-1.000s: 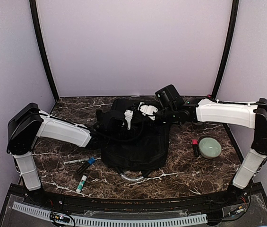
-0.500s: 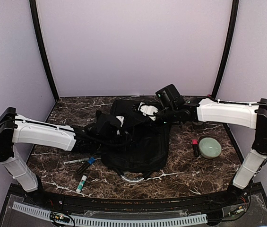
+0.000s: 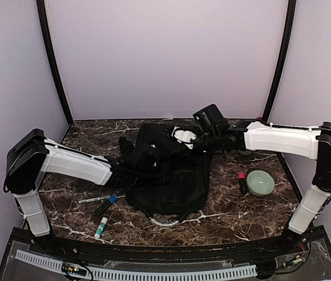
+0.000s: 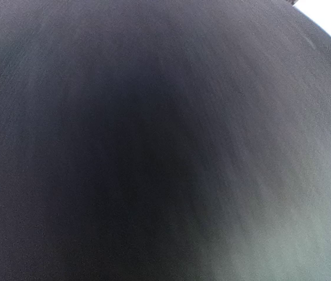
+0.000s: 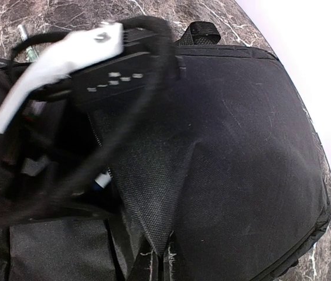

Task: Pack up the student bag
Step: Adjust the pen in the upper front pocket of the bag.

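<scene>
Black student bag (image 5: 241,164), fabric fold pulled up, blurred white-and-black left arm (image 5: 60,55), marble table (image 5: 83,12)

Dark, blurred fabric of the student bag (image 4: 165,140) fills the left wrist view; its own fingers are unseen. From above, the left gripper (image 3: 146,161) is lost black-on-black against the bag, jaws unreadable. In the right wrist view, the left arm's wrist (image 5: 60,55) is smeared, and the right gripper (image 5: 154,263) is cropped at the bottom edge. The slim sticks (image 3: 101,227) are too small to identify.
</scene>
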